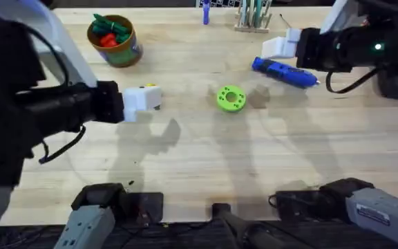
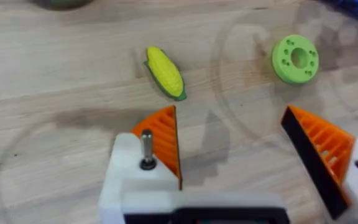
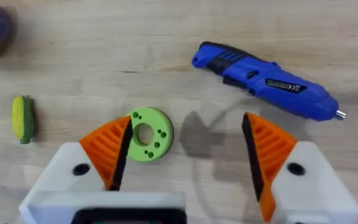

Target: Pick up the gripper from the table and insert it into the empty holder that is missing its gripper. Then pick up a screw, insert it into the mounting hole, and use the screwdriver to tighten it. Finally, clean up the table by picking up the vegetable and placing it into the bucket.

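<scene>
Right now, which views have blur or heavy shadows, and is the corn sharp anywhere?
Overhead: the left arm looms large, dark and soft, and faint arm shadows fall across the table. Left wrist: the corn is sharp, with a shadow beside the open left end effector. Right wrist: the screwdriver and green disc are crisp; a shadow sits inside the open right end effector.

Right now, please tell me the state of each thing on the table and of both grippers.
left gripper: open, holding nothing, above the table
right gripper: open, holding nothing
vegetable: lying on the table, not in the bucket
bucket: upright, red and green toys inside
screwdriver: lying flat on the table
green disc: lying flat
</scene>
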Motion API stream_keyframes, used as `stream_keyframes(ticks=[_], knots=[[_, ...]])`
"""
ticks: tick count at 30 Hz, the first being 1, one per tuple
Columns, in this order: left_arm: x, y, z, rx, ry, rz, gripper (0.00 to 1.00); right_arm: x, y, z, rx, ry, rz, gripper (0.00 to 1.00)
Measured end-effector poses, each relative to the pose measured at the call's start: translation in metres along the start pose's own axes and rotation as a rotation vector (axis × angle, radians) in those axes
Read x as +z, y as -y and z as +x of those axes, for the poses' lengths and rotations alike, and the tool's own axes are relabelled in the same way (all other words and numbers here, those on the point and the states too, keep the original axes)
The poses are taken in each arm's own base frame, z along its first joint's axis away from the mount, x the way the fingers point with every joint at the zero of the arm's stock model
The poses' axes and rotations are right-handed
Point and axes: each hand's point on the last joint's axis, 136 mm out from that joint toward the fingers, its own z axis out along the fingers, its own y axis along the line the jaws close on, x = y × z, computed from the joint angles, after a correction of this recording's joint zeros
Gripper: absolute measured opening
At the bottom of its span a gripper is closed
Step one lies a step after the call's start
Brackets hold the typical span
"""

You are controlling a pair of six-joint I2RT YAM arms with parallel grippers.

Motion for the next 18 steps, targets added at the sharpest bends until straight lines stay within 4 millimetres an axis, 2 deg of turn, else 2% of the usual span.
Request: stream_keyframes(ticks=[7,12,15,18], knots=[[0.020,-0.018,0.011,-0.149,-0.105,-0.072,0.987,-0.001,0.000,0.000,0.000,0.002,0.000,0.991],[0.040,-0.019,0.025,-0.262,-0.271,-0.131,0.988,-0.001,0.000,0.000,0.000,0.002,0.000,0.991],[0.050,-0.019,0.022,-0.305,-0.347,-0.198,0.988,-0.001,0.000,0.000,0.000,0.002,-0.001,0.992],[0.062,-0.018,0.010,-0.337,-0.374,-0.260,0.988,-0.001,0.000,0.000,0.000,0.001,-0.001,0.991]])
